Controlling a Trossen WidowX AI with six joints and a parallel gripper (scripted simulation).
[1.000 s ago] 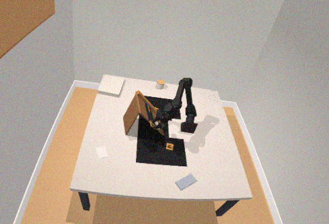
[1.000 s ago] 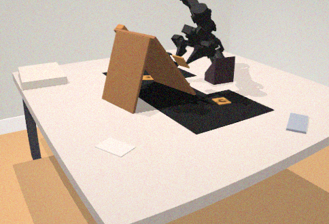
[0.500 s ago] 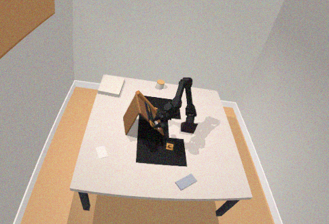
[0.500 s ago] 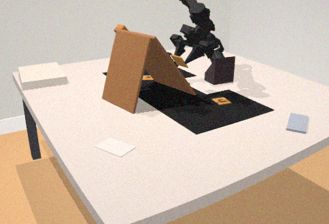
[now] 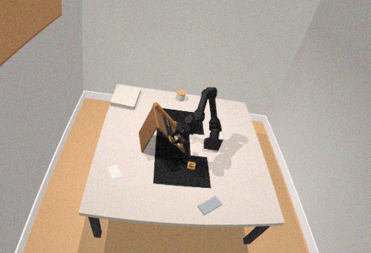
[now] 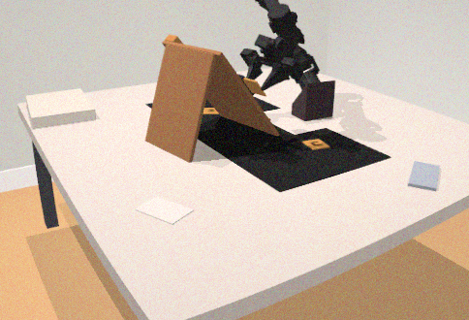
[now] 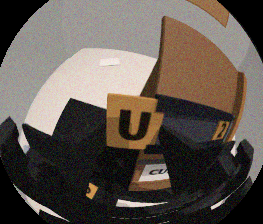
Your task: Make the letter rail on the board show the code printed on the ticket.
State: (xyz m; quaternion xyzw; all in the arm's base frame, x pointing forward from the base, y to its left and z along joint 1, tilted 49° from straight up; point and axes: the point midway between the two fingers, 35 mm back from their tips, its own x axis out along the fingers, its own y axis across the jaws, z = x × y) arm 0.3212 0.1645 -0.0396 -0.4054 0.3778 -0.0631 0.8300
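Note:
My gripper is shut on the orange U tile, upright in the wrist view. The tile is at the left end of the dark letter rail on the sloped wooden board; whether its edge is inside the rail I cannot tell. A 2 tile sits toward the rail's right end. The ticket low on the board shows "CU", the rest hidden by a finger. A C tile lies flat on the black mat.
Another orange tile shows beneath the board. A cream box and an orange-topped cup stand at the back. A white card and a blue-grey block lie nearer the front.

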